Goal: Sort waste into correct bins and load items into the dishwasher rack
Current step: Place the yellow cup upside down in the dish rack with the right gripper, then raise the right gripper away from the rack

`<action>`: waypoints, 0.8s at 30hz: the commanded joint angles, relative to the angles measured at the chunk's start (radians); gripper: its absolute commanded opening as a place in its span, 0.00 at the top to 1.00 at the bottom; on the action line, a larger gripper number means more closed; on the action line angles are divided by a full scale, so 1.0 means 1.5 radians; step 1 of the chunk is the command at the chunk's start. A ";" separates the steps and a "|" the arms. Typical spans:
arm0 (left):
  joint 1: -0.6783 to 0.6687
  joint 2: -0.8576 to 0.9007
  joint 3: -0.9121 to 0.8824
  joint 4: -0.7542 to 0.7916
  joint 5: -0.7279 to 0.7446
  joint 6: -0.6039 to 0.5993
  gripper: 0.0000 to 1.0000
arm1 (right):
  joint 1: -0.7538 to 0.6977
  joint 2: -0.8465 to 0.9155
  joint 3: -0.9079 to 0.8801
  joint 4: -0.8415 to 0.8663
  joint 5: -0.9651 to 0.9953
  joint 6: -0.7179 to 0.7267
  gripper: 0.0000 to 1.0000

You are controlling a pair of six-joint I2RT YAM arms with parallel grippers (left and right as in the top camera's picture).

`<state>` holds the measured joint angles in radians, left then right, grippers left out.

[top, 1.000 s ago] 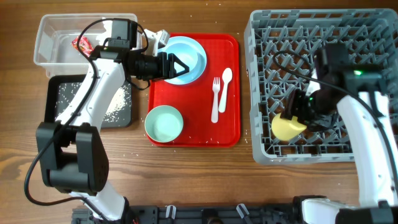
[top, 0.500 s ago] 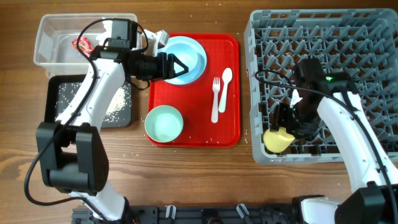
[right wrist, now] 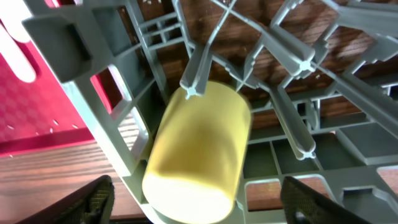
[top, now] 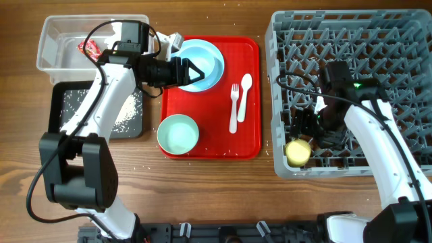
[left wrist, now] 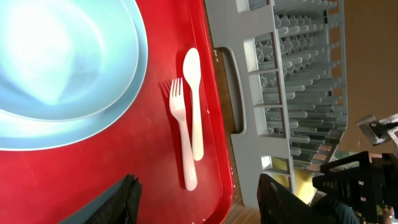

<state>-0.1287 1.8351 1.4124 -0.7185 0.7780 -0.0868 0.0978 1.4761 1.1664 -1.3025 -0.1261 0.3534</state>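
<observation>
You are working at a robot test bench dressed up as a dish-clearing station, not in a lived-in kitchen. A wood-grain table (top: 223,196) carries everything. The left arm (top: 111,88) and the right arm (top: 378,135), both white and black, rise from a black rail (top: 223,233) along its near edge, and a green light (top: 356,85) glows on the right one. The props are canteen gear laid out in tidy order: a grey dishwasher rack (top: 337,17) of the commercial crate kind, a red serving tray (top: 216,121), a clear tub (top: 54,30) and a black tray (top: 61,101). The walls of the room cannot be made out.
</observation>
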 commanded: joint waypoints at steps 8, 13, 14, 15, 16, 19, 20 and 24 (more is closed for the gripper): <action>0.001 -0.009 0.001 -0.002 -0.008 0.008 0.39 | 0.003 0.004 0.054 -0.005 0.009 -0.013 0.13; 0.001 -0.009 0.001 -0.002 -0.016 0.008 0.39 | 0.003 0.004 0.182 0.015 0.007 -0.032 0.14; 0.001 -0.009 0.001 -0.002 -0.020 0.008 0.39 | 0.003 0.004 0.205 0.031 -0.007 -0.048 0.14; 0.001 -0.009 0.001 -0.002 -0.026 0.008 0.39 | 0.003 0.004 0.220 0.048 -0.022 -0.054 0.14; 0.001 -0.009 0.001 -0.002 -0.032 0.008 0.39 | 0.003 0.004 0.233 0.078 -0.048 -0.062 0.14; 0.001 -0.009 0.001 -0.002 -0.047 0.008 0.39 | 0.003 0.004 0.238 0.160 -0.109 -0.061 0.16; 0.001 -0.009 0.001 -0.002 -0.049 0.008 0.40 | 0.003 0.004 0.238 0.183 -0.128 -0.061 0.17; 0.001 -0.009 0.001 -0.002 -0.049 0.008 0.40 | 0.020 0.004 0.238 0.257 -0.144 -0.058 0.18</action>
<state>-0.1287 1.8351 1.4124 -0.7212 0.7212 -0.0868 0.1032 1.4765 1.5097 -0.9588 -0.2745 0.2821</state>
